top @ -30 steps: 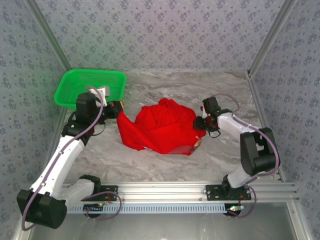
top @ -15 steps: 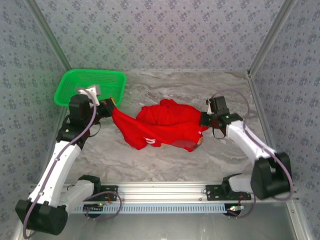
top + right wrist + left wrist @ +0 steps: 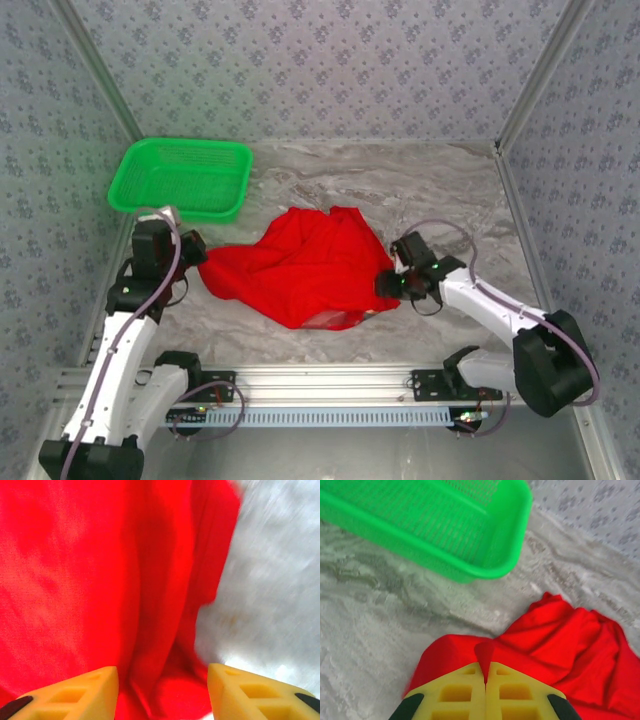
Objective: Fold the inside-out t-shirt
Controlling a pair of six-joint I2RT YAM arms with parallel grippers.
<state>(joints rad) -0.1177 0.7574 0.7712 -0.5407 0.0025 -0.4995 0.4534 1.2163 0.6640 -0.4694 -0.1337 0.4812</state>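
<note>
**Toward the near edge of the worktop: shirt dragged back, right side let go**

Over the last second the inside-out t-shirt [image 3: 295, 270] has been drawn from the middle of the worktop [image 3: 420, 190] toward its near edge and lowered. It now lies as a flatter, wider red heap between the two arms, creased and not squared. The left end effector [image 3: 197, 250] has been pulled away from the green basket [image 3: 182, 143] at the far left corner. Its fingers are pressed together on a pinched fold at the shirt's left edge, as seen in the left wrist view. The right end effector [image 3: 388, 284] has been brought to the shirt's right edge. Its fingers are spread, with red cloth lying under the gap and nothing clamped. The move is judged to be a spreading drag with one side now freed. No fold has been made yet, and a fresh grasp on the right is probably needed before the cloth can be laid flat.
</note>
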